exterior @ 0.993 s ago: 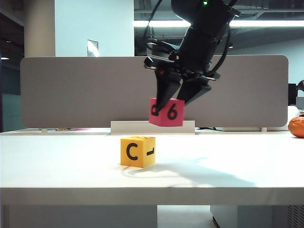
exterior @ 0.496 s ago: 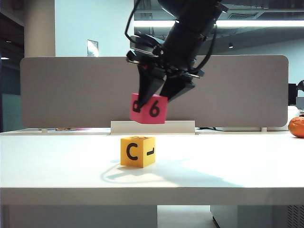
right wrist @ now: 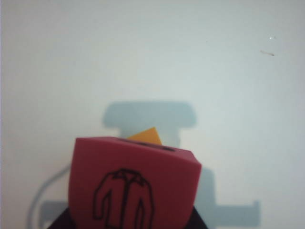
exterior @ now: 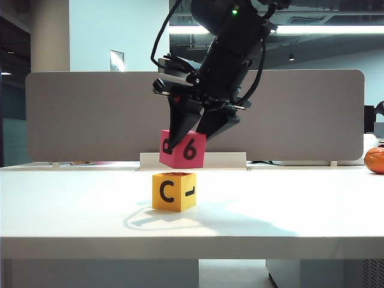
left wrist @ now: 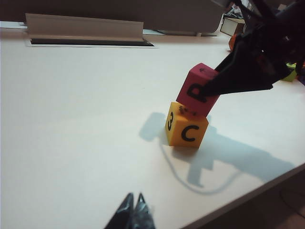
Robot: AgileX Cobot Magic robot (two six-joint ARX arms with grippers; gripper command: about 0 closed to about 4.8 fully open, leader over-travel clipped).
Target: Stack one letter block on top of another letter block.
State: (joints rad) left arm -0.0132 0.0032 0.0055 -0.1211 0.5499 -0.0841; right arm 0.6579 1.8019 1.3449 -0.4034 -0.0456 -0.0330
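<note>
We see no container on the white surface (exterior: 288,210); what rests on it is the yellow cube with black "C" and "L" on its faces (exterior: 174,191), sitting a little left of the middle and toward the near edge, with one corner turned toward the exterior camera. At the far right edge of that view an orange round object (exterior: 375,160) sits beyond it.

The right gripper (exterior: 191,125) reaches down from the upper middle of the exterior view, its black jaws partly closed on the red-pink cube with black "6" and "R" on its faces (exterior: 183,149), which we see pinched between them by its upper part. The red-pink cube hangs directly over the yellow cube, tilted, its right side dipping lower. In the exterior view a thin gap shows between the two blocks; in the left wrist view the red-pink cube (left wrist: 198,90) seems to meet the top of the yellow cube (left wrist: 186,130), so we cannot tell whether they touch. Being a cube, it has no long axis; its "6" face looks toward the exterior camera.

In the right wrist view the red-pink cube (right wrist: 133,186) fills the lower frame, showing a face with a drawn shirt outline, and only a corner of the yellow cube (right wrist: 145,135) peeks out beyond it.

The left gripper (left wrist: 133,212) sits low over the near part of the surface, well apart from both blocks, its dark jaws together and holding nothing.
</note>
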